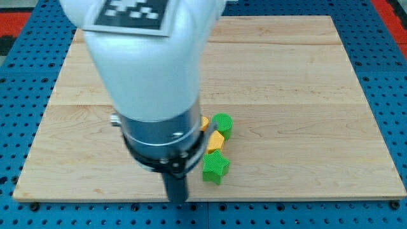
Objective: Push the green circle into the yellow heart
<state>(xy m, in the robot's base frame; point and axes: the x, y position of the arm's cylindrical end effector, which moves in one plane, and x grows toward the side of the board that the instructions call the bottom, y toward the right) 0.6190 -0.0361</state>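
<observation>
My tip [177,198] sits left of the green star [215,167] as the green circle [222,124] touches the yellow heart [216,141], the push seemingly done; rod holds nothing.

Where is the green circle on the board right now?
The green circle sits lower centre in the camera view, just right of the arm's body, touching the yellow block below it; the green star lies further down.

A green star-shaped block [215,166] lies near the bottom edge of a light wooden board [299,95]. The board rests on a blue perforated surface [389,76], red at the view's top corners
</observation>
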